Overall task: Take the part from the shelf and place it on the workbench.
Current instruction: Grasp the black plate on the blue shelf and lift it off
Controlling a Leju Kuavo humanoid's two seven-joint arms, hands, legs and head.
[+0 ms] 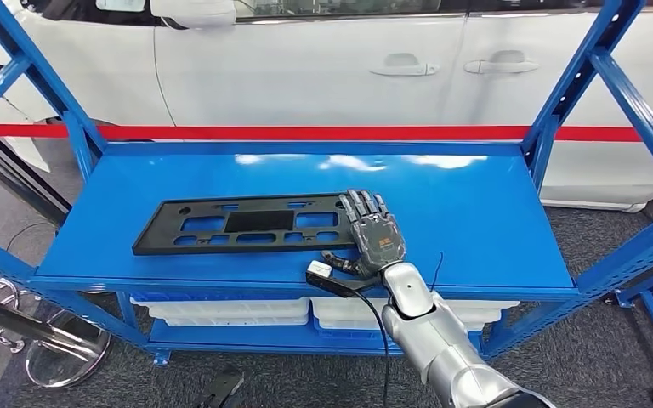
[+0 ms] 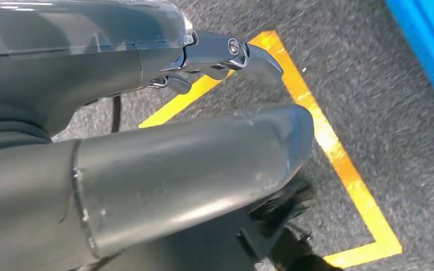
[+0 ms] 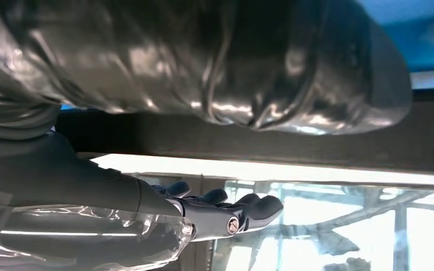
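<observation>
Blue shelf, black part lying flat — right hand spread wide over its end, holding nothing

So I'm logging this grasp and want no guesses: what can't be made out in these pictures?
- Head view: whether the right robot hand touches the black part; its back hides the contact.
- Right wrist view: the part is a dark band, largely hidden by the thumb.
- Left wrist view: the left robot hand over floor; its fingers partly hidden by one another.
- Head view: white bins below the shelf; contents hidden.
</observation>
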